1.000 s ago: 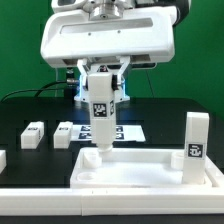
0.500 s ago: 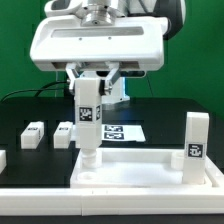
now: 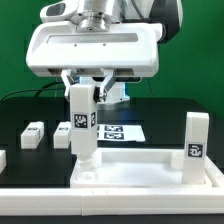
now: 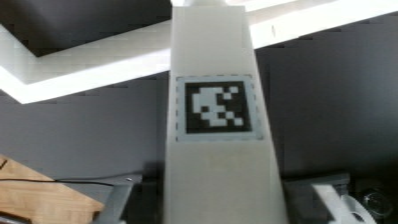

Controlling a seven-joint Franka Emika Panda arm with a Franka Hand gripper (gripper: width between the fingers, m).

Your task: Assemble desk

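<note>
The white desk top (image 3: 150,168) lies flat at the front of the black table, with a raised rim. One tagged leg (image 3: 194,141) stands upright in its corner at the exterior view's right. My gripper (image 3: 84,95) is shut on another white tagged leg (image 3: 82,125) and holds it upright, its lower end at the desk top's corner at the exterior view's left. In the wrist view this leg (image 4: 221,110) fills the middle, reaching toward the desk top's rim (image 4: 71,80); my fingers (image 4: 128,195) flank it.
Two loose tagged legs (image 3: 33,134) (image 3: 64,134) lie on the table at the exterior view's left. The marker board (image 3: 122,131) lies flat behind the desk top. A white ledge (image 3: 30,200) runs along the front edge.
My gripper has moved toward the exterior view's left with the leg, carrying its lower end a little way over to the desk top's corner.
</note>
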